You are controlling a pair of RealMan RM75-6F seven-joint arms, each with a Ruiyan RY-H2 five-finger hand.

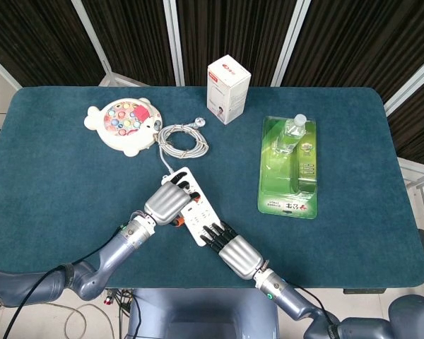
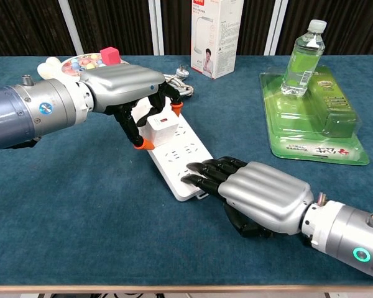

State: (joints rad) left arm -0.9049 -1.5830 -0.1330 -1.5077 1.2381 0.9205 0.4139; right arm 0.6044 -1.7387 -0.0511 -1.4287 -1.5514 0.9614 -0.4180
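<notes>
Even, bright overhead light, both views sharp, no motion blur. Soft short shadows under both hands on the table (image 1: 71, 183). Specular glare on the green plastic tray (image 2: 323, 133) and the metal hand shells. Far curtains go near black. Slight wide-angle stretch at chest-view edges.
</notes>
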